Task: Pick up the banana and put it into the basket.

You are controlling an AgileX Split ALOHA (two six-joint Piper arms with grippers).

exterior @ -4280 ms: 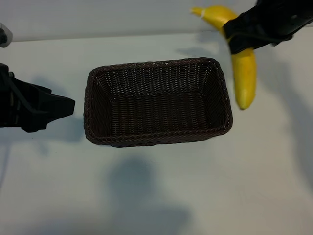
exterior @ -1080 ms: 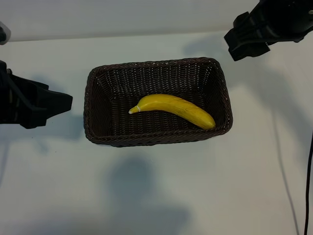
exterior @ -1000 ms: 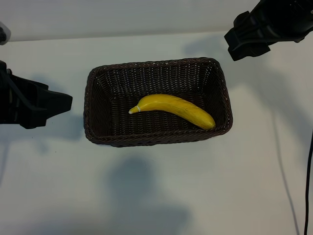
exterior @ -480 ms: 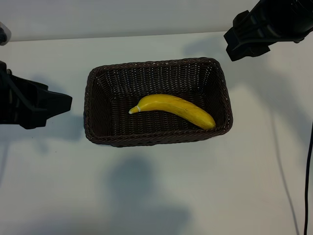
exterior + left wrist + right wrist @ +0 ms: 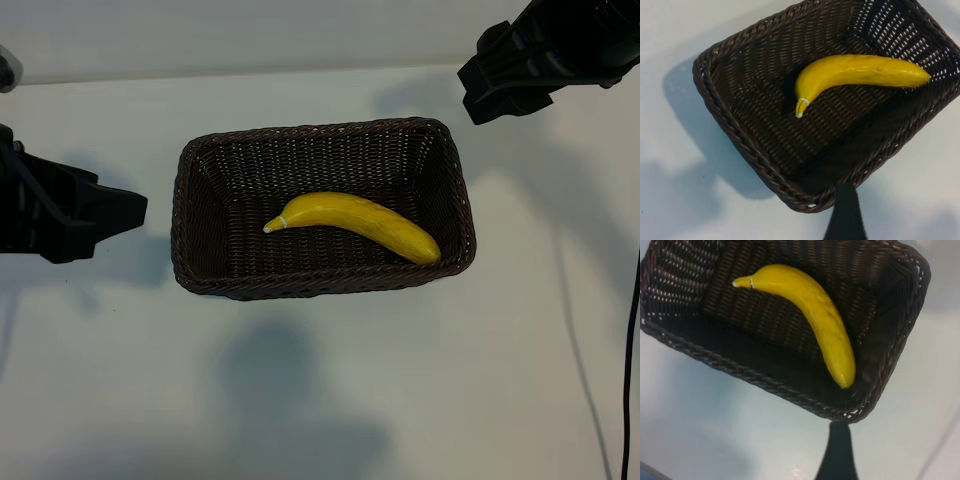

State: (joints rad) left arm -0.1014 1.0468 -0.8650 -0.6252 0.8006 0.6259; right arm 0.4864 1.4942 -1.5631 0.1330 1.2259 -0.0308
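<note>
The yellow banana [image 5: 355, 225] lies inside the dark brown wicker basket [image 5: 320, 287] at the table's middle, slanting across its floor with the stem tip toward the left. The left wrist view shows the banana [image 5: 860, 75] in the basket [image 5: 740, 140], and so does the right wrist view, with the banana [image 5: 815, 305] and the basket [image 5: 740, 372]. My left gripper [image 5: 138, 212] hangs left of the basket, open and empty. Up at the back right, clear of the basket, my right gripper [image 5: 480, 92] is open and empty too. Each wrist view shows one dark finger [image 5: 845, 215] [image 5: 837, 455].
A white tabletop [image 5: 320, 400] surrounds the basket, with arm shadows on it. A thin black cable [image 5: 632, 380] runs along the right edge.
Four seconds ago the right gripper held the banana beyond the basket's right end. Now the banana lies in the basket and that gripper is empty. Nothing moved over the last second.
</note>
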